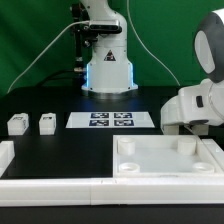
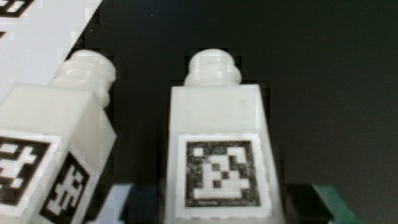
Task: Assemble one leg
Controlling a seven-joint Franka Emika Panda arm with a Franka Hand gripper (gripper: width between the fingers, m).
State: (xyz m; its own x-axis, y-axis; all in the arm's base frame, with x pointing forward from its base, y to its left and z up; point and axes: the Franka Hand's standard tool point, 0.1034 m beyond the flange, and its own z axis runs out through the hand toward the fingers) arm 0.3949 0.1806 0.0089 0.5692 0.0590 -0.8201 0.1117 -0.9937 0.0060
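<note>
In the wrist view a white leg (image 2: 222, 140) with a black-and-white tag lies between my fingers, its rounded peg end pointing away. My gripper (image 2: 226, 207) is closed on the leg. The dark fingers (image 2: 139, 205) stand on either side of the leg. A second leg (image 2: 54, 135) lies right beside it. In the exterior view my gripper (image 1: 188, 118) is low over the table at the right and partly hides these two legs. Two more legs (image 1: 17, 124) (image 1: 47, 123) stand at the exterior view's left. The white tabletop piece (image 1: 165, 158) lies in front of the gripper.
The marker board (image 1: 112, 120) lies in the middle in front of the robot base (image 1: 108, 70); its corner shows in the wrist view (image 2: 15, 8). Long white border rails (image 1: 50, 185) run along the front and left.
</note>
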